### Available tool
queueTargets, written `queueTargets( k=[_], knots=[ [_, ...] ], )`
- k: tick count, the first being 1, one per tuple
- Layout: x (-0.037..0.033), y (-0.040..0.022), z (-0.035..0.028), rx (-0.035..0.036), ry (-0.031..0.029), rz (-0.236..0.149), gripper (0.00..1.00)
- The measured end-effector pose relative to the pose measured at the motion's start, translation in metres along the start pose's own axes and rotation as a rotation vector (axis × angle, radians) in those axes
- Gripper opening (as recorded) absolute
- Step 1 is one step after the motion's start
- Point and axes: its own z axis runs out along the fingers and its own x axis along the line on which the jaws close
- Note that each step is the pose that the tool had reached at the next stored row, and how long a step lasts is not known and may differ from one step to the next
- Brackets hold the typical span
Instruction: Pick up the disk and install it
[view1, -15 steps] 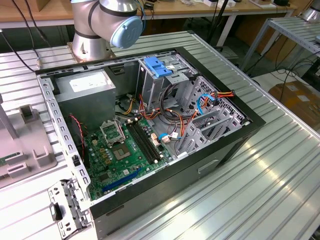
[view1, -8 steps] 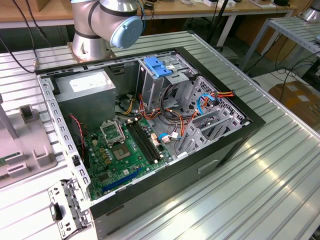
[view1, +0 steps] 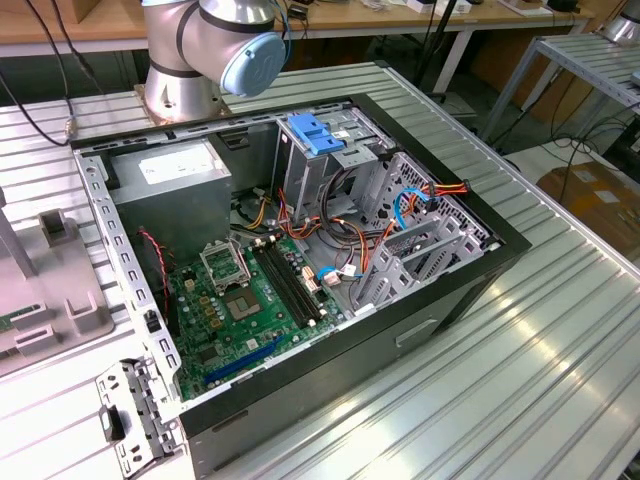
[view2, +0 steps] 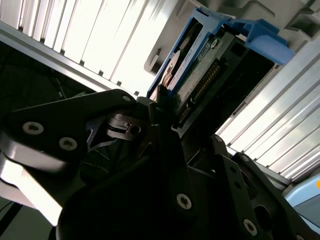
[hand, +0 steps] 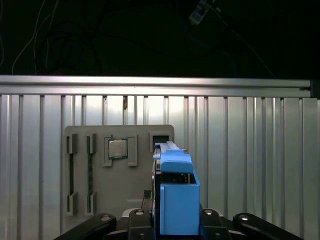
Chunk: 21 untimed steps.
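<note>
The disk (hand: 176, 197) stands on edge between my gripper's (hand: 175, 220) fingers, its blue plastic rail facing the first wrist view. The second wrist view shows the disk's (view2: 197, 65) silver body, label and connector edge, with the black fingers (view2: 161, 112) closed against its sides. The gripper (view2: 175, 122) is shut on the disk. Behind it a grey holder tray (hand: 120, 200) lies on the ribbed metal table, carrying a processor chip (hand: 117, 148) and an empty slot (hand: 160, 140) just beyond the disk.
An open computer case (view1: 480, 285) lies on the table in the exterior view, holding a green motherboard (view1: 240, 300), a grey power supply box (view1: 170, 185) and a drive cage with a blue latch (view1: 315, 135). The arm's base (view1: 190, 60) stands behind it. The grey holder tray (view1: 50, 300) sits at the exterior view's left.
</note>
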Motion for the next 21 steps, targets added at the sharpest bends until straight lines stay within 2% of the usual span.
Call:
queueTargets(
  k=[21],
  knots=[
    [-0.0005,0.0004,-0.0089,-0.0001,0.0,0.0,0.36]
  ],
)
